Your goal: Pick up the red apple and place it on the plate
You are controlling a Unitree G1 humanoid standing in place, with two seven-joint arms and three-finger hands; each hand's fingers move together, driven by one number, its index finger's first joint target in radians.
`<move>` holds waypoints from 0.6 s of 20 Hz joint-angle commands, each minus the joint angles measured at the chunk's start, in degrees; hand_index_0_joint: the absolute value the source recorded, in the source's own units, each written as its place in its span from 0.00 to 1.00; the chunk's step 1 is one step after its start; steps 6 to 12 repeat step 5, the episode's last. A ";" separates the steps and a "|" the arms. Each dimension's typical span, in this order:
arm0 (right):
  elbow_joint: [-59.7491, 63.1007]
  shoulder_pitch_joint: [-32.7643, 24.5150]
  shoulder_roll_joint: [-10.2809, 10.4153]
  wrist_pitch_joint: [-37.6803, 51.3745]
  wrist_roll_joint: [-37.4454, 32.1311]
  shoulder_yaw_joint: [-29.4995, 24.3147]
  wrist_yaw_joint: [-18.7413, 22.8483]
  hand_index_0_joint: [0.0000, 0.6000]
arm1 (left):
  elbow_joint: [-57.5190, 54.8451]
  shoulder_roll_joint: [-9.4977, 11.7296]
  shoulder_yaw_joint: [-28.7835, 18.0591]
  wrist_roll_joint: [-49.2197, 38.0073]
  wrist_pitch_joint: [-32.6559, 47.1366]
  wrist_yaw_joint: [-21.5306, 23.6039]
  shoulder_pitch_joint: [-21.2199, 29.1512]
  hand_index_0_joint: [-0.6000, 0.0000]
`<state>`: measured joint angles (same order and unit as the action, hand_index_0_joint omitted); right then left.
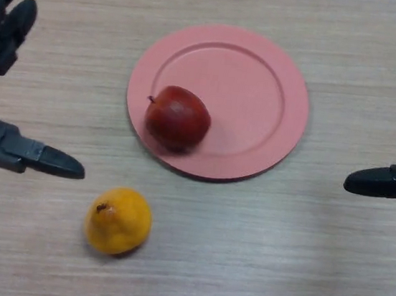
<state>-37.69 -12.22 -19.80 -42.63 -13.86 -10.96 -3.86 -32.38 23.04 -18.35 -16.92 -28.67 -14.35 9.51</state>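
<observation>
Sitting on the pink plate (263, 91) is the red apple (178, 117). It rests on the plate's left side, close to the near rim, and its small dark stem pokes out toward the left. Most of the plate is bare, and the wide flat part stretches off to the right of the apple. The plate lies flat on a light wooden table (278, 259) with thin lines running across it.

An orange fruit (118, 220) sits on the table in front of the plate, a bit to the left. It is near the plate but does not touch it. It has a small dark spot on its top.

The left hand (3, 30) shows at the left edge. Its fingers point up and away, and its thumb sticks out to the right, low down, toward the orange fruit. The fingers are spread out straight and hold nothing. The thumb tip is near the orange fruit, but not touching it.

The right hand (389, 182) shows at the right edge, well apart from the plate. One dark finger points left toward the plate, and a bit more of the hand peeks in higher up. It looks spread out too, and it holds nothing.
</observation>
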 commanded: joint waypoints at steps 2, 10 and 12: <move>-0.87 -1.57 -3.19 8.94 -1.45 -5.32 -1.03 0.00 | 1.65 1.31 -0.72 0.06 10.59 3.75 3.12 1.00; -0.65 -2.35 -3.91 8.76 -2.11 -5.92 -2.21 0.00 | 3.36 2.03 2.38 3.52 11.19 5.21 5.12 1.00; -0.65 -2.35 -3.91 8.76 -2.11 -5.92 -2.21 0.00 | 3.36 2.03 2.38 3.52 11.19 5.21 5.12 1.00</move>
